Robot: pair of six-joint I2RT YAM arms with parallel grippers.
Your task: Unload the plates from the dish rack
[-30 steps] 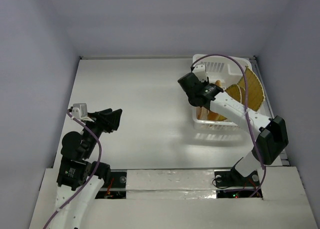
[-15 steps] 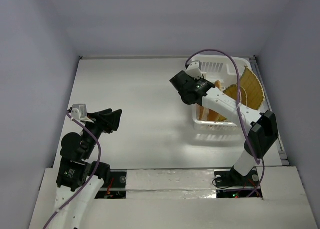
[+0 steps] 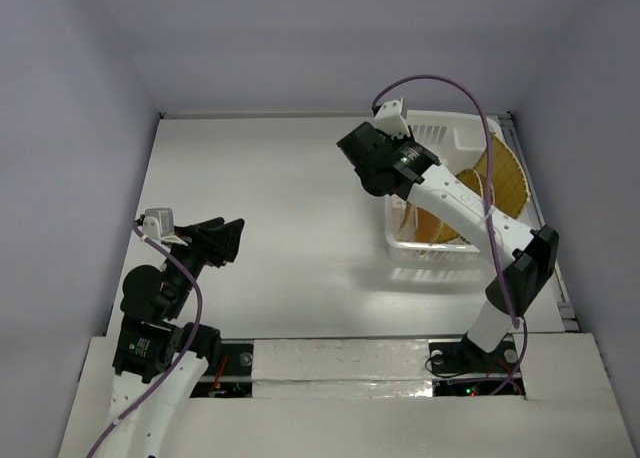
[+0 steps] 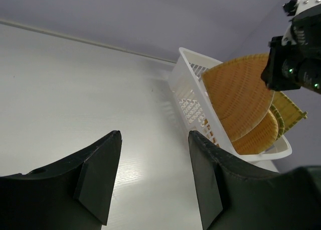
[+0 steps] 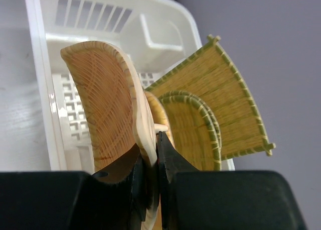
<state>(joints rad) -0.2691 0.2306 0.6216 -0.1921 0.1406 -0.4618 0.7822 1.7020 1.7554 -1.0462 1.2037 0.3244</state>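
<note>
The white dish rack (image 3: 455, 138) stands at the far right of the table with several woven plates on edge in it. My right gripper (image 5: 153, 149) is shut on the rim of the tan-orange plate (image 5: 108, 114) nearest the rack's left wall. In the left wrist view that plate (image 4: 235, 92) rises above the rack's rim. Behind it stand a green-rimmed plate (image 5: 188, 129) and a large yellow square one (image 5: 220, 99). In the top view the right gripper (image 3: 395, 183) is over the rack's left side. My left gripper (image 3: 225, 240) hangs open over the table at the near left, holding nothing.
The rack (image 4: 188, 97) sits close to the right wall and the back wall. Bare white table (image 3: 290, 208) lies between the two arms. The right arm's purple cable (image 3: 440, 88) loops above the rack.
The right gripper has shut on the orange plate's rim and shifted left and toward the back with it. The left arm has not moved.
</note>
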